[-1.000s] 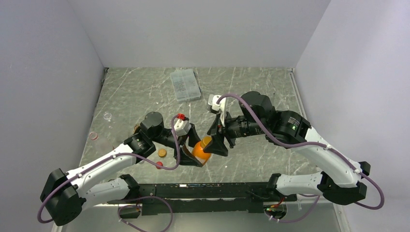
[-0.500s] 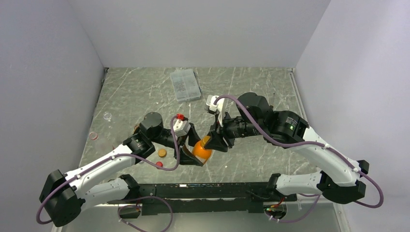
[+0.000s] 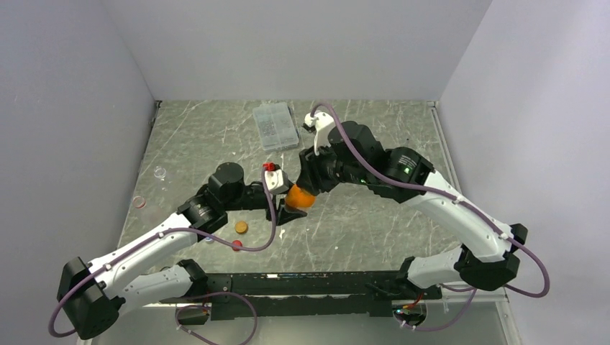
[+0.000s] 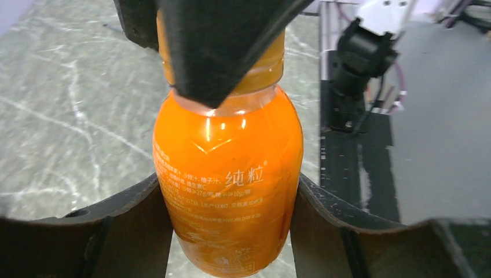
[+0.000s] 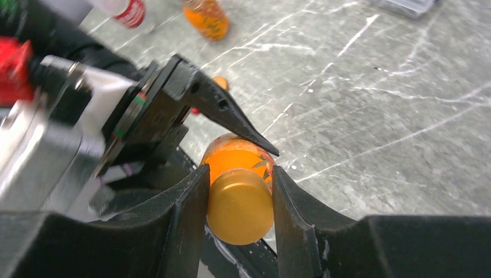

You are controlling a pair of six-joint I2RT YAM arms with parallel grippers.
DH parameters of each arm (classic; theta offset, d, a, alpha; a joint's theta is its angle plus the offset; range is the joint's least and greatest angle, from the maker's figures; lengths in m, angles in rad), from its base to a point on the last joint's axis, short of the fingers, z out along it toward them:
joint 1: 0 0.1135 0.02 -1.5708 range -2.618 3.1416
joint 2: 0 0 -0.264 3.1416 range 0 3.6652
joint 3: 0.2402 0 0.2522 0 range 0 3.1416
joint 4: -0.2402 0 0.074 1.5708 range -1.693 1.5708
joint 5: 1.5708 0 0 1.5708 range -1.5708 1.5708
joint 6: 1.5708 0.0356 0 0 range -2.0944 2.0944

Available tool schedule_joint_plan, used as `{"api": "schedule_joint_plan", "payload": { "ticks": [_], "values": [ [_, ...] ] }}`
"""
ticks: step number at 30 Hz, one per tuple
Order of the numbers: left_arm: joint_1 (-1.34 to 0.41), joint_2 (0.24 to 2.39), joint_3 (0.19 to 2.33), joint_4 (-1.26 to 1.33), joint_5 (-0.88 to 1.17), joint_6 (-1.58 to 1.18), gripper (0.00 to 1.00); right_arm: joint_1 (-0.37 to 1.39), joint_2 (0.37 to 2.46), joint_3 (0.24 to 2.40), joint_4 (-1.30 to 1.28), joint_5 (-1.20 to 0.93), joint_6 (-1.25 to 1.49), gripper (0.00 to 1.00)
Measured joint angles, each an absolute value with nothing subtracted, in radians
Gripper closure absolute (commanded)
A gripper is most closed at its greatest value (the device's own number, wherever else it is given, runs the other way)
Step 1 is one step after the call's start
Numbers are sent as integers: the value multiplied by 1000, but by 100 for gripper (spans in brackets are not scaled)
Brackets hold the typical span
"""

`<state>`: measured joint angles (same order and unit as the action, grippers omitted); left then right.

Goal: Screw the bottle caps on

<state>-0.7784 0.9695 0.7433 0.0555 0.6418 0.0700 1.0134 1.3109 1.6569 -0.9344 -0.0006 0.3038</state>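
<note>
An orange bottle [image 3: 301, 196] hangs above the table between both grippers. My left gripper [image 4: 228, 186] is shut on the bottle [image 4: 228, 174] around its belly, one finger on each side. My right gripper [image 5: 240, 174] is shut on the orange cap [image 5: 240, 205], which sits on the bottle's neck. In the left wrist view the right gripper's black fingers [image 4: 214, 52] cover the neck. A loose orange cap [image 3: 241, 227] and a red cap [image 3: 237, 245] lie on the table near the left arm.
A flat clear compartment box [image 3: 275, 126] lies at the back. Two clear open bottles stand at the left edge. Another orange bottle [image 5: 206, 17] and a clear bottle with a red label [image 5: 124, 8] stand beyond the left wrist.
My right gripper has closed on the cap. Both arms have carried the bottle away from the near edge, and the right wrist has turned.
</note>
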Motion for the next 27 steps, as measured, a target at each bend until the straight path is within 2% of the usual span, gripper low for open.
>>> {"api": "schedule_joint_plan", "payload": {
  "ticks": [2,6,9,12,16,27],
  "values": [
    [-779,987,750,58,593,93,100,1006,1336,1670,-938,59,353,78],
    [-779,1022,764,68,540,120,100,1003,1374,1701,-959,162,421,31],
    [-778,1040,770,130,508,125,100,1009,1384,1716,-1001,202,467,13],
    [-774,1043,770,195,487,124,100,1016,1386,1734,-1033,231,488,12],
    [-774,1047,770,240,479,123,100,1016,1386,1740,-1042,260,504,26],
    [-774,1068,752,269,466,122,100,1018,1384,1740,-1011,290,525,44]
  ]
}}
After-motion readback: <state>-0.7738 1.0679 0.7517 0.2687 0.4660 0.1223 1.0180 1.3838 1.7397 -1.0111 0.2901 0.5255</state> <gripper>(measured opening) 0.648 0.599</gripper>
